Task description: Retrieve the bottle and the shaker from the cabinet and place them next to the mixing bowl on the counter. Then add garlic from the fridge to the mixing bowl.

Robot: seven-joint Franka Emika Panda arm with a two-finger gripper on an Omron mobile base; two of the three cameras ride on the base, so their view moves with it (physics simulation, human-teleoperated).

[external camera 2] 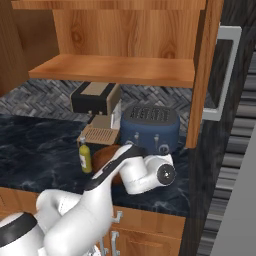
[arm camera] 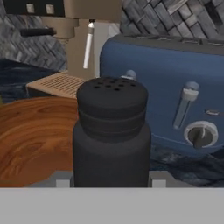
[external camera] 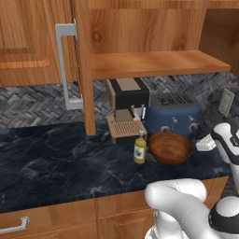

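Clamped in the claw (arm camera: 111, 183), the black shaker (arm camera: 111, 131) stands upright at the centre of the hand view, before the blue toaster (arm camera: 175, 87) and beside the wooden mixing bowl (arm camera: 35, 140). On the dark worktop (external camera: 56, 163), mid-frame in the left base view, the yellow bottle (external camera: 139, 147) stands just left of the bowl, with the coffee machine (external camera: 127, 109) behind.

A: Where does the bottle (external camera: 139, 148) stand?
B: On the tabletop (external camera: 56, 163), just left of the mixing bowl (external camera: 170, 147), in front of the coffee machine (external camera: 127, 108).
A: And behind the bowl?
B: The toaster (external camera: 173, 115), right of the coffee machine, under the open cabinet's shelf (external camera: 154, 63).
A: The shaker (arm camera: 111, 135)?
B: Upright between the end effector's (arm camera: 109, 180) fingers, close before the toaster, the bowl at its left.
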